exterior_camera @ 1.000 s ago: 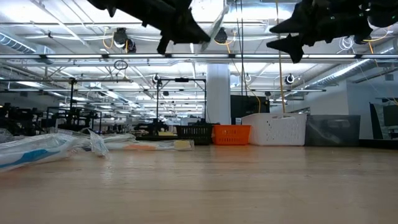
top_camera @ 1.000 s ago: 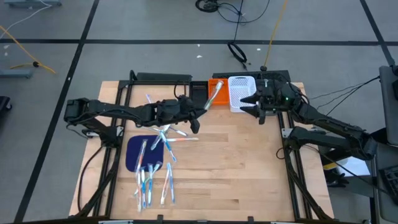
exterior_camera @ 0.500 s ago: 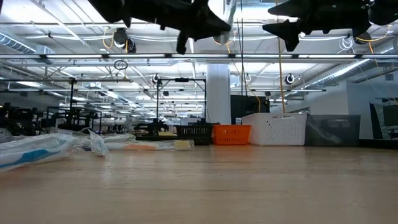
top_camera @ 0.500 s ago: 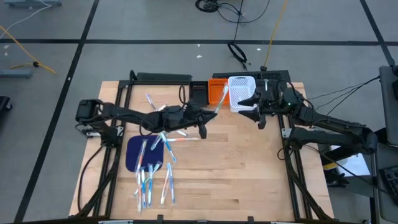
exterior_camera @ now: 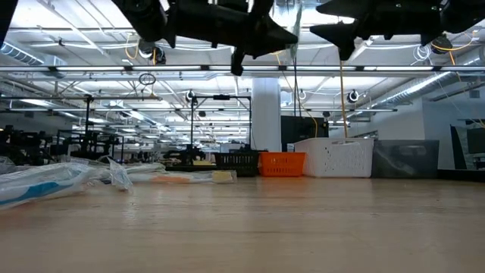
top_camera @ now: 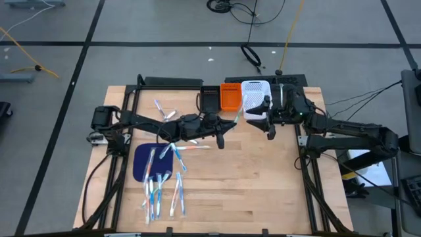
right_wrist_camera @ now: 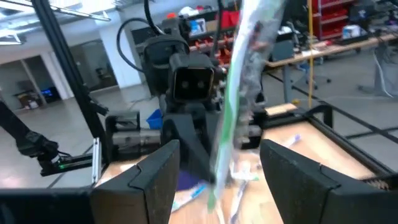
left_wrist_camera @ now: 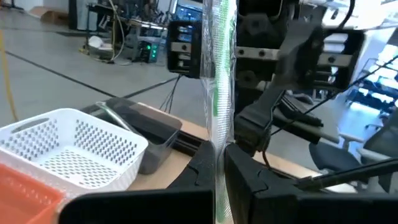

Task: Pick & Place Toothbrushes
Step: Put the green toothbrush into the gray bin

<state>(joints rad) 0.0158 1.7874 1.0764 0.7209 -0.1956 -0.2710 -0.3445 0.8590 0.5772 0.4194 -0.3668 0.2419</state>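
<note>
My left gripper (top_camera: 225, 125) is shut on one toothbrush (left_wrist_camera: 219, 93), a thin stick in a clear wrapper with green marks, held up over the table's far middle. My right gripper (right_wrist_camera: 225, 177) faces it, open. Its two fingers (right_wrist_camera: 149, 180) stand just short of the toothbrush without touching it. Several more toothbrushes (top_camera: 161, 184) lie flat on and around the dark blue oval mat (top_camera: 146, 163) at the near left. In the low view both grippers show at the top, the left (exterior_camera: 258, 34) and the right (exterior_camera: 341, 30), high above the wood. My left gripper pinches the toothbrush's lower part (left_wrist_camera: 218, 163) between its two fingers. The fingers reach out level from the table's left and lie across the stick. The toothbrush stands nearly upright above the fingers, lifted clear of the table, its upper end (top_camera: 243, 100) leaning toward the bins.
Three bins stand in a row at the far edge: black (top_camera: 210, 100), orange (top_camera: 229, 97) and white (top_camera: 255, 93). A few loose toothbrushes (top_camera: 162, 108) lie at the far left. The near right half of the wooden table (top_camera: 263, 191) is bare.
My left gripper has carried the toothbrush toward the table's right edge and somewhat down, tipping level, so the brush now stands more upright. My right gripper, still open, has swung toward the table's left to meet it, and the brush now stands just in front of its fingertips.
</note>
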